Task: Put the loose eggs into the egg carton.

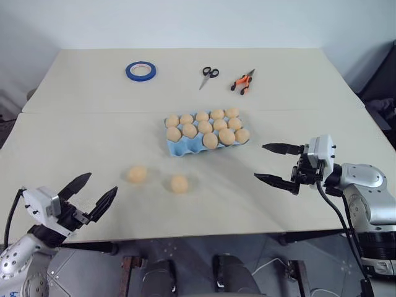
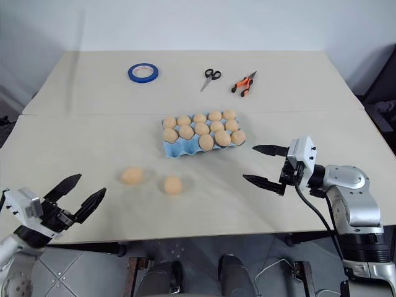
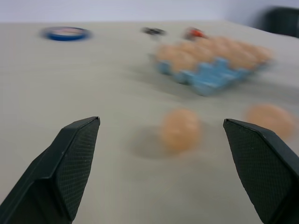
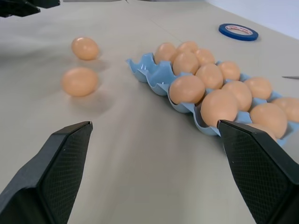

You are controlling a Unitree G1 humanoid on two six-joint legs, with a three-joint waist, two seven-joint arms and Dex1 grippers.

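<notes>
The left hand (image 1: 93, 190) hung spread and empty at the near edge of the bench (image 1: 74, 130), two loose eggs (image 1: 137, 174) lying just ahead of its fingertips and toward the right hand (image 1: 276, 164), which was likewise spread wide and empty. Beyond both eggs sat the egg carton (image 1: 179, 148), its near-left cups apparently free. A clean pick called for straddling the nearer egg across its narrow waist, closing gently, then lowering it squarely into a free cup

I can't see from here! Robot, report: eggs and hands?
Left hand and right hand open, empty. Two loose eggs on table beside egg carton. Nothing between.
</notes>
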